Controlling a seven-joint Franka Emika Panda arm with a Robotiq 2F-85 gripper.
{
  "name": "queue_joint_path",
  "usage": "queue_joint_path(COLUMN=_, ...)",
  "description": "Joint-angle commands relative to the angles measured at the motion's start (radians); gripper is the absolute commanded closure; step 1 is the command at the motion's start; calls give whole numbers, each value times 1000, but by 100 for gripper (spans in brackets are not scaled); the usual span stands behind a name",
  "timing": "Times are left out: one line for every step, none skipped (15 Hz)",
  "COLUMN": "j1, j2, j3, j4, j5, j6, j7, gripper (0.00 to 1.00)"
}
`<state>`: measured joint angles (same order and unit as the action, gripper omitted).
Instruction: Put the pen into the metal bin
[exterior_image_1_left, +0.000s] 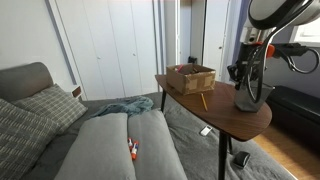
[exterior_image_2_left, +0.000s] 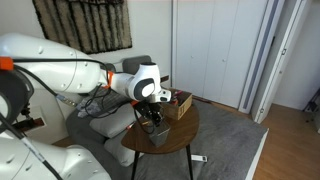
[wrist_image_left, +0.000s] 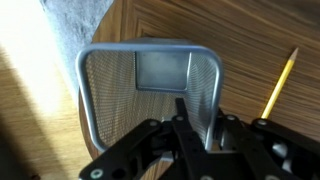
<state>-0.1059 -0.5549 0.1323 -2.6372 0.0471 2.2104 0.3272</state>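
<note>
The metal bin (wrist_image_left: 140, 85) is a dark wire-mesh cup standing upright on the round wooden table; it shows in both exterior views (exterior_image_1_left: 249, 97) (exterior_image_2_left: 156, 130). My gripper (wrist_image_left: 198, 122) is right above it, and its fingers straddle the bin's near rim and wall, one inside and one outside, opening to let go of the mesh. It also shows in both exterior views (exterior_image_1_left: 245, 72) (exterior_image_2_left: 152, 113). The pen (wrist_image_left: 279, 84), a thin yellow stick, lies flat on the table beside the bin, outside it. It also shows in an exterior view (exterior_image_1_left: 204, 100).
A shallow brown box (exterior_image_1_left: 190, 77) (exterior_image_2_left: 178, 104) stands at the far side of the table (exterior_image_1_left: 215, 112). A grey couch with pillows (exterior_image_1_left: 60, 130) holds two short red-orange and white items (exterior_image_1_left: 132, 150). A small white thing (exterior_image_1_left: 206, 131) lies on the carpet.
</note>
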Motion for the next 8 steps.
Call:
queue_joint_path(j1=3, j2=11, j3=38, j4=71, j5=-79, j6=-57, j7=70, gripper=43)
queue_joint_path(j1=9, j2=6, j3=44, j4=83, j5=-89, j6=-74, j7=75, gripper=36)
queue_joint_path(j1=13, j2=0, j3=56, j4=99, j5=-102, j6=-96, j7=87, gripper=28)
queue_joint_path(j1=16, j2=-3, j3=69, j4=114, j5=-112, j6=-113, j7=100, gripper=22)
queue_joint_path(j1=20, j2=-5, j3=81, j4=131, j5=-119, j6=-126, j7=117, gripper=14)
queue_joint_path(j1=29, j2=-6, j3=90, j4=143, j5=-109, j6=-125, j7=138, gripper=8)
queue_joint_path(j1=44, j2=2, j3=98, j4=159, j5=-83, j6=-124, j7=156, gripper=0)
queue_joint_path(j1=56, j2=11, j3=106, j4=170, j5=-71, j6=-115, j7=174, gripper=0)
